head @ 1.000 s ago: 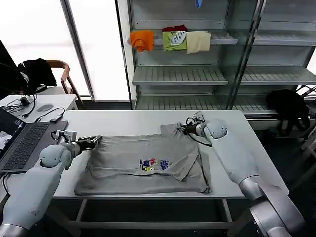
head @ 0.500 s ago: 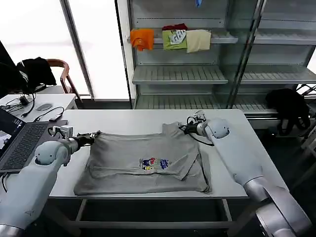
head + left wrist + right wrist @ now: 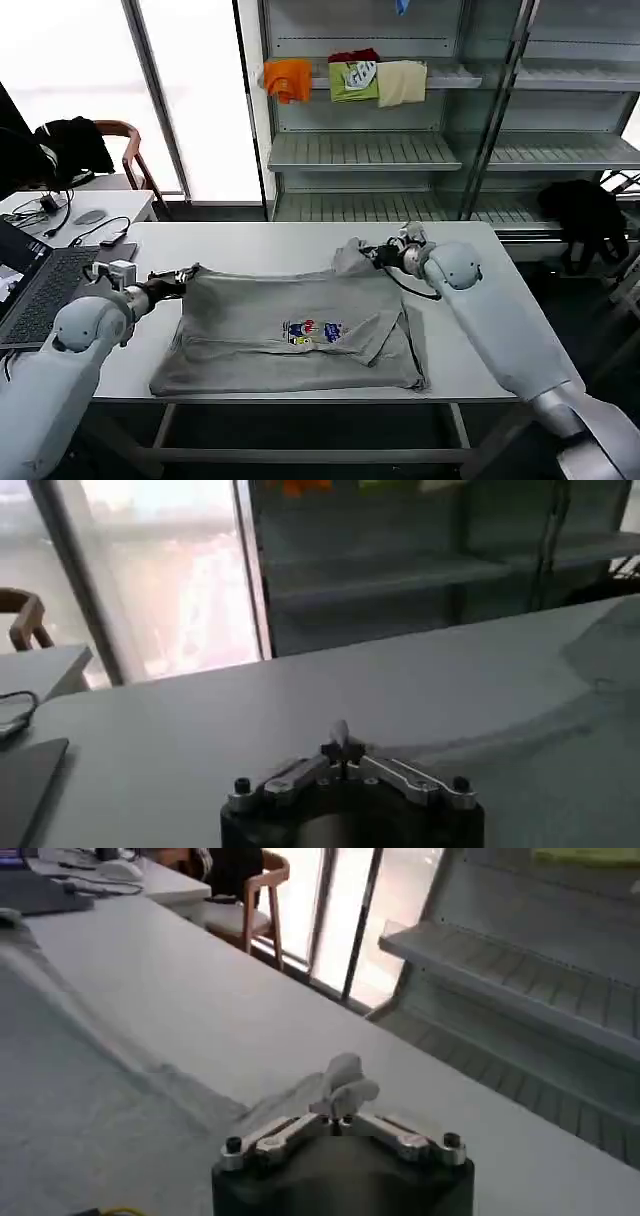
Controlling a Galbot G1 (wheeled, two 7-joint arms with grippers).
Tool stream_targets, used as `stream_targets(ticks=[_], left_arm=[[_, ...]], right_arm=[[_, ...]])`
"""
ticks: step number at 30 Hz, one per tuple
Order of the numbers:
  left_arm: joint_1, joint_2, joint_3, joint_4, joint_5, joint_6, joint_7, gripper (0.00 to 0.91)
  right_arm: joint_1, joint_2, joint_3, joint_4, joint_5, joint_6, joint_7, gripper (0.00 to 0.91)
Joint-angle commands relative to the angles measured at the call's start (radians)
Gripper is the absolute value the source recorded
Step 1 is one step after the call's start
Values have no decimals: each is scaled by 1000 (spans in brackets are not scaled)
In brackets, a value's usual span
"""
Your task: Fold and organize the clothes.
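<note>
- Left gripper [image 3: 183, 277] is pinching the grey shirt [image 3: 290, 335] at its far left corner.
- Right gripper [image 3: 372, 253] is pinching the far right corner, fabric bunched.

From my head cam, the chest print [image 3: 313, 332] on the grey shirt [image 3: 290, 335] is too small to read. A folded flap covers the shirt's 3 o'clock side, so I can't see what's under it. The left gripper [image 3: 186, 277] fingertips vanish into the fabric at the shirt's 10 o'clock corner. The right gripper [image 3: 372, 255] is the same at the 1 o'clock corner. Left wrist cam: gripper body is cut by the frame edge, and the pinched cloth tuft [image 3: 340, 734] is blurred. Right wrist cam: body also cropped, and the shirt runs off the frame. The laptop [image 3: 35, 290] is cut at 9 o'clock.
</note>
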Motion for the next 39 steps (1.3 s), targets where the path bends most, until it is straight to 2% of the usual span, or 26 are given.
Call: stream_targets(ticks=[1,9,20,28,39], left_arm=[[211,40,-90,-242,-20,-15,-76,0],[371,32,-185,-393,18,7,-197,10],[521,9,-255,-515,71,21,-266,10],[551,-14,-249,-507,110,14,-264,10],[558,-46,-203,-493,152,-1,-289,20]], right_arm=[[-159,-210,49,369,105,-10,30,0],[-372,-280,153,517,114,-7,44,0],[-512,-323,227,634,110,5,56,0],[-591,-346,260,694,106,12,53,0],[-656,-317,275,676,80,36,66,0]])
